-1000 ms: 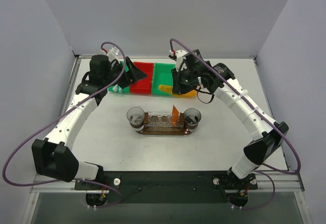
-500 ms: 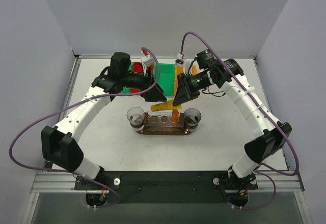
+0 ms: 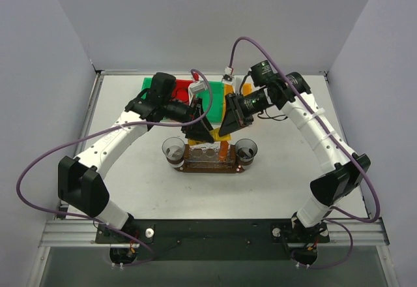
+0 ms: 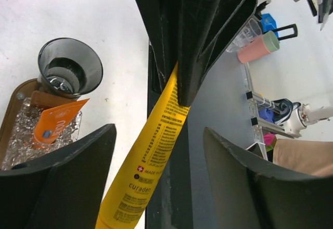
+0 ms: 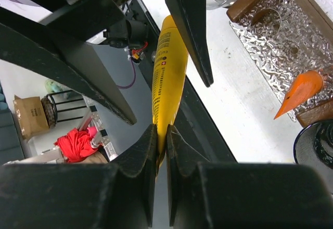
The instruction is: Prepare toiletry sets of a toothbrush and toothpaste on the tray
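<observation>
My right gripper [image 5: 161, 130] is shut on the flat end of the yellow toothpaste [image 5: 169, 62] and holds it in the air above the tray [image 3: 186, 166]. The left gripper [image 4: 158, 130] stands open, one finger on each side of that tube's [image 4: 151, 161] cap end without pinching it. In the top view the two grippers, left [image 3: 199, 129] and right [image 3: 226, 122], meet nose to nose just behind the tray. An orange toothpaste [image 3: 223, 149] stands leaning in the tray's right part, also seen as the orange tube [image 4: 57, 125]. No toothbrush is in view.
A dark glass cup [image 3: 173, 149] stands at the tray's left end and another cup [image 3: 246, 149] at its right end. Behind the grippers lie coloured bins: green [image 3: 153, 81], red [image 3: 182, 85], green [image 3: 212, 94] and yellow [image 3: 229, 94].
The right gripper has lifted the yellow toothpaste from the bins toward the tray. The left arm has swung in from the left bins and now straddles the tube with open fingers.
</observation>
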You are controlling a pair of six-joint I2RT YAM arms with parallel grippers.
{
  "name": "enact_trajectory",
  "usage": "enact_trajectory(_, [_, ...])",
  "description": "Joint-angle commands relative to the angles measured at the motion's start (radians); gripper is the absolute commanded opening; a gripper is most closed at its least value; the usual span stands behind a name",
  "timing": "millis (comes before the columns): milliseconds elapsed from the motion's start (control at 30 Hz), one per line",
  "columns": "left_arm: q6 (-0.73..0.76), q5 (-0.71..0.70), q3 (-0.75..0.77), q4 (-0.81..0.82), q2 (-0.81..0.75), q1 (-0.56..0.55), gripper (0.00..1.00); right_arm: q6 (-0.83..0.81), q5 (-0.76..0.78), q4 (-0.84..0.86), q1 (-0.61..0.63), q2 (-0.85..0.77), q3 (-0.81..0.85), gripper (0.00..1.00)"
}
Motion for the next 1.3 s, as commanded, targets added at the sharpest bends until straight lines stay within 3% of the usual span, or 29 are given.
enact_trajectory(0, [-0.058, 0.102, -0.028, 0.104, -0.013, -0.006, 0.73, -0.016, -0.055, -0.017, 0.001, 0.014, 0.063, 0.00])
enact_trajectory(33, [-0.065, 0.105, -0.031, 0.110, -0.015, -0.005, 0.65, -0.013, -0.058, -0.016, 0.002, 0.017, 0.068, 0.00])
enact_trajectory(400, [-0.140, 0.114, -0.071, 0.196, -0.026, -0.008, 0.27, -0.003, -0.021, -0.013, 0.002, 0.023, 0.080, 0.01])
enact_trajectory(500, [-0.134, 0.090, -0.073, 0.190, -0.033, -0.008, 0.20, 0.017, 0.019, 0.004, -0.001, 0.020, 0.085, 0.15])
enact_trajectory(533, [-0.131, 0.081, -0.073, 0.181, -0.038, -0.008, 0.19, 0.024, 0.025, 0.015, 0.001, 0.014, 0.085, 0.26])
enact_trajectory(633, [-0.121, 0.036, -0.093, 0.190, -0.056, -0.002, 0.15, 0.067, 0.022, 0.088, -0.001, -0.009, 0.057, 0.42])
enact_trajectory(733, [-0.178, -0.007, -0.119, 0.254, -0.079, 0.023, 0.14, 0.113, 0.001, 0.165, -0.007, -0.035, 0.012, 0.48])
enact_trajectory(800, [-0.259, -0.031, -0.159, 0.352, -0.110, 0.043, 0.13, 0.129, 0.005, 0.194, -0.013, -0.044, -0.010, 0.48])
enact_trajectory(833, [-0.378, -0.037, -0.183, 0.525, -0.124, 0.058, 0.13, 0.132, 0.005, 0.202, -0.014, -0.055, -0.036, 0.49])
enact_trajectory(933, [-0.532, -0.057, -0.280, 0.764, -0.162, 0.095, 0.13, 0.158, 0.004, 0.245, -0.020, -0.073, -0.071, 0.49])
enact_trajectory(1267, [-0.571, -0.021, -0.309, 0.829, -0.176, 0.103, 0.13, 0.277, -0.003, 0.447, -0.019, -0.092, -0.133, 0.49])
